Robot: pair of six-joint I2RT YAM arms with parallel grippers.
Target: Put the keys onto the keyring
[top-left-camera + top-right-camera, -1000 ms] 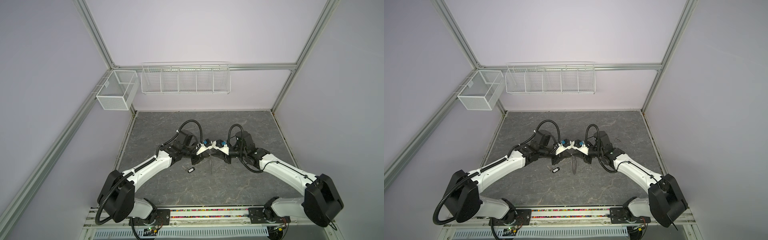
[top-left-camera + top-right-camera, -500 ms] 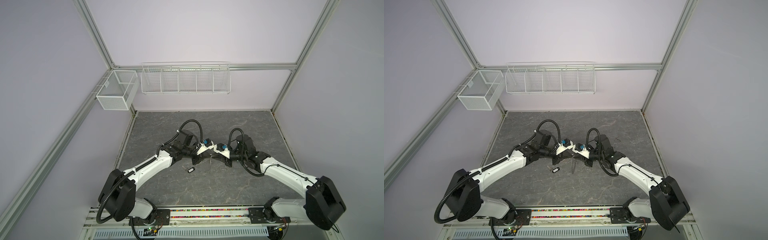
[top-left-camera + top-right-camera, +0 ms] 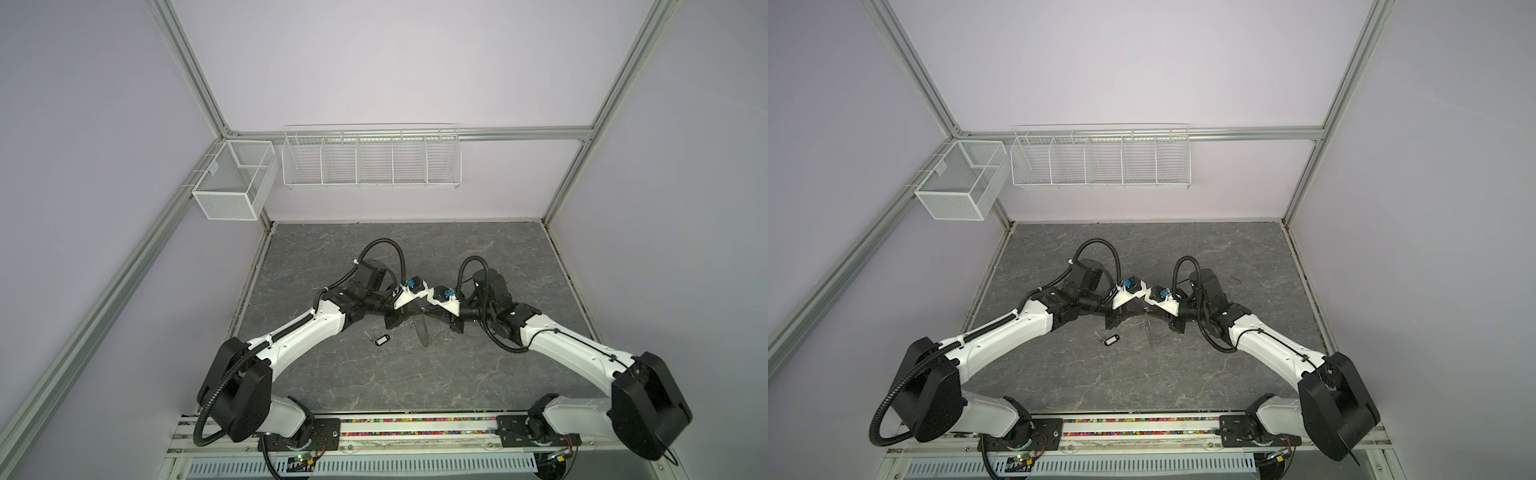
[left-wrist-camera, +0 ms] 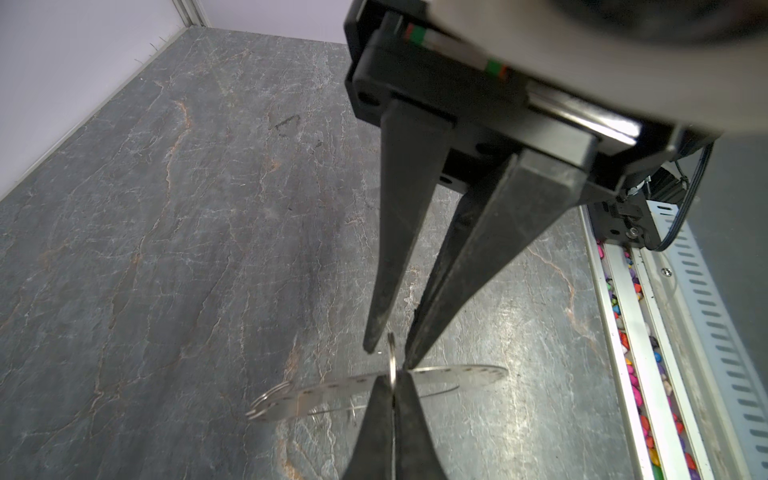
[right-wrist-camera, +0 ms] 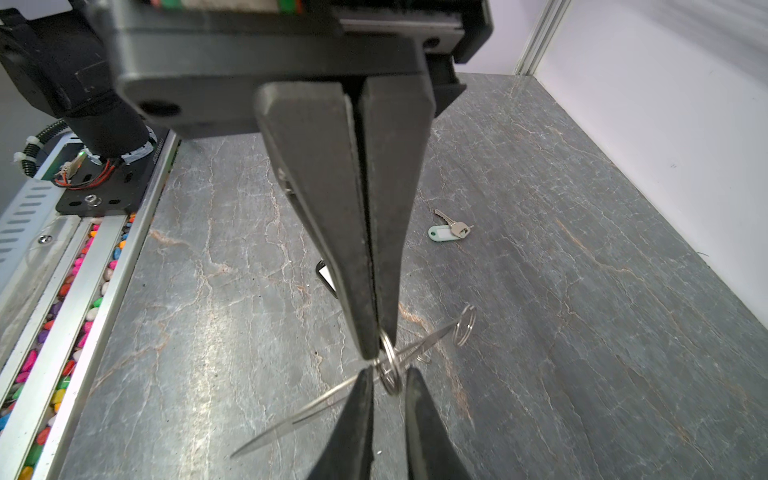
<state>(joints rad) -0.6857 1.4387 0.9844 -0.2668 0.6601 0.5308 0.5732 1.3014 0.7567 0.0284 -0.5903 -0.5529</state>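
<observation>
Since keyring [image 4: 332, 392] looks thin, stiff and slick, left end effector [image 4: 392, 380] clenches its small loop mid-air. Right end effector [image 4: 390, 357] released, astride small loop [image 5: 390, 353]. Keys [image 5: 458, 228] on desk [image 5: 582, 332]; grab by tag [image 5: 438, 233].

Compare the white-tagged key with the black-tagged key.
The white-tagged key has a plain pale tag; the black-tagged key has a dark frame around a light insert. In the right wrist view the white-tagged key shows whole; the black-tagged key hides mostly behind the left pincer. Both lie loose on the table, off the keyring.

Silver keyring [image 4: 332, 392], white-tagged key [image 5: 451, 229], black-tagged key [image 3: 379, 340], and grey veined tabletop [image 4: 166, 249].
</observation>
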